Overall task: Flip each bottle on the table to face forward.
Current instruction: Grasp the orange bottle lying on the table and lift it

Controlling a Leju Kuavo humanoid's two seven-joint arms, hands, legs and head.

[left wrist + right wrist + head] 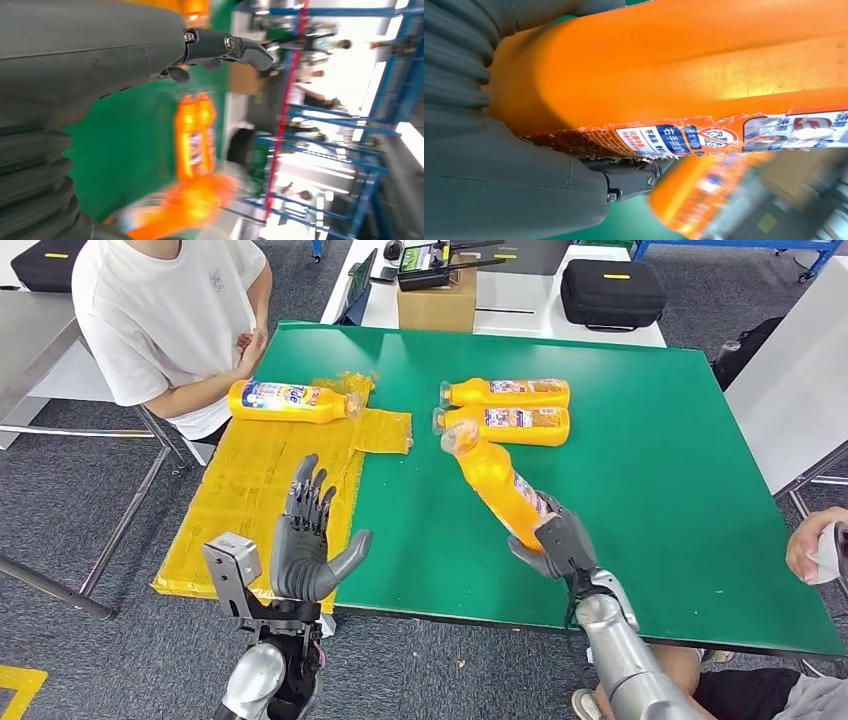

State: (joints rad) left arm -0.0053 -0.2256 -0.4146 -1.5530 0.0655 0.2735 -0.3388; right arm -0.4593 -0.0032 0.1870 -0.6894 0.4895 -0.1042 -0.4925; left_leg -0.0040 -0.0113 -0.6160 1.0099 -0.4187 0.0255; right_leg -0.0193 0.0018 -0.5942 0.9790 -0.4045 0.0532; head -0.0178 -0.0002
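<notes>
- Over the near right part of the green table [640, 470], my right hand [556, 543] grips the base end of an orange bottle [497, 483], lifted and tilted, cap end pointing away toward the other bottles.
- Feels like rigid plastic to judge by the look; glossy skin, probably slippery. Label [724, 136] edge is torn and peeling, so I'd keep my fingers on the bare body, not the sticker.
- Weight unclear; I can't tell how full it is. Holding the far end means leverage, so a firm wrap is needed for the turn.
- Two more orange bottles [505, 410] lie side by side just beyond, touching each other, caps to my left.
- Fourth bottle [290, 400] lies on the yellow mat [250, 500] at far left, near a seated person [170, 320].
- My left hand [305, 540] is raised over the mat's edge, fingers spread, holding nothing.
- Cardboard box [436, 306] and a black case [612, 292] sit on a white table behind; grey carpet around.
</notes>
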